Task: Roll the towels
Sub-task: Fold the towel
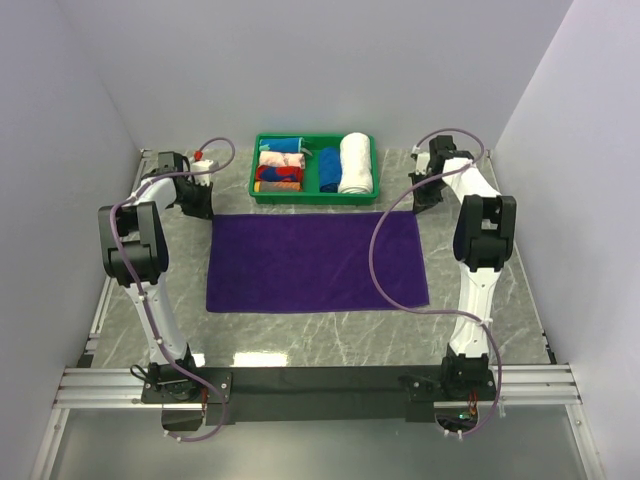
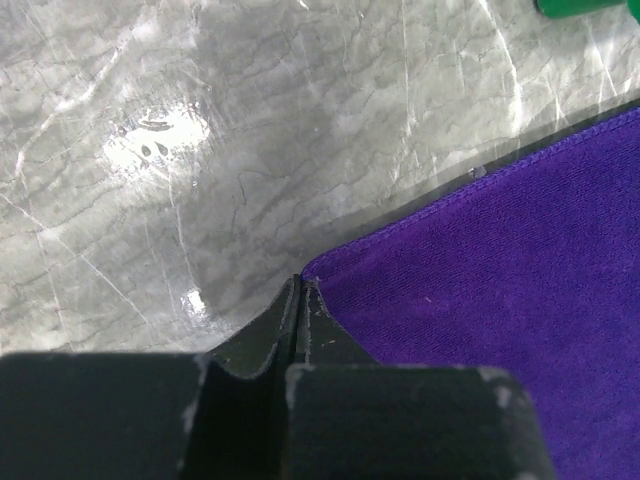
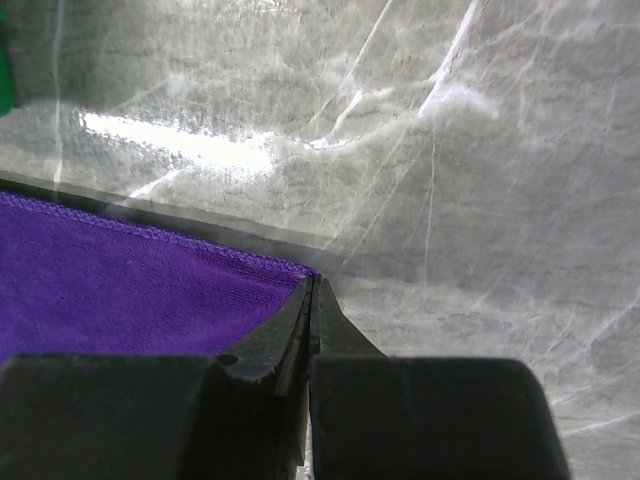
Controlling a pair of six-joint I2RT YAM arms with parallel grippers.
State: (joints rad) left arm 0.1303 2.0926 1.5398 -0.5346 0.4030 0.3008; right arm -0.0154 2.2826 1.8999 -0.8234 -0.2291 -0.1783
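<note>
Purple towel [image 1: 315,262] lies flat mid-table, spread out ready for rolling. Left gripper [image 2: 300,292] is at its 10 o'clock corner, right gripper [image 3: 312,285] at 2 o'clock. Both have fingers pressed together, tips touching the stitched hem, probably to start the far edge. Can't tell if cloth is nipped. Soft fuzzy pile on a glossy marble table [image 1: 320,335]. Green plastic tray [image 1: 256,168] at 12 o'clock.
</note>
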